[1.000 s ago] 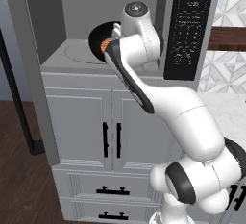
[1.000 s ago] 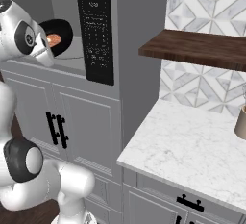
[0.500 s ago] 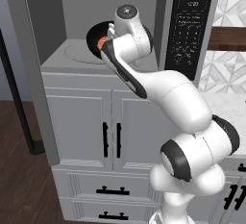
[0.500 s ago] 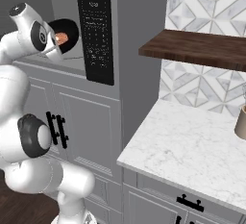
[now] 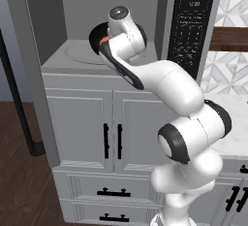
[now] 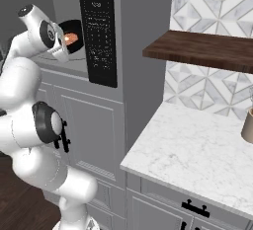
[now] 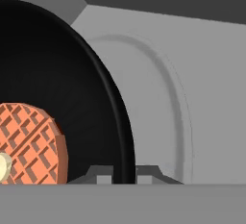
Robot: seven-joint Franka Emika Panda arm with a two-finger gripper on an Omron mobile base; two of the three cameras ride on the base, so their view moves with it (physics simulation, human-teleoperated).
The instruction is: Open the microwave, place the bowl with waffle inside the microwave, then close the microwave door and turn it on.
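Inside the open grey microwave (image 5: 63,21), the claw (image 7: 123,174) pinches the glossy black bowl with orange-brown waffle (image 7: 33,141) by its rim; lower it level onto the round turntable (image 7: 158,98).

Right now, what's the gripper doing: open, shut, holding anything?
Gripper: shut on the rim of the bowl with waffle, over the microwave turntable.

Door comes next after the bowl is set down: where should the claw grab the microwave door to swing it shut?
Take the tall black bar handle on the open microwave door, about mid-height. It stands upright at the door's free edge, far from the hinge, so come at it from the front, jaws set across the bar.
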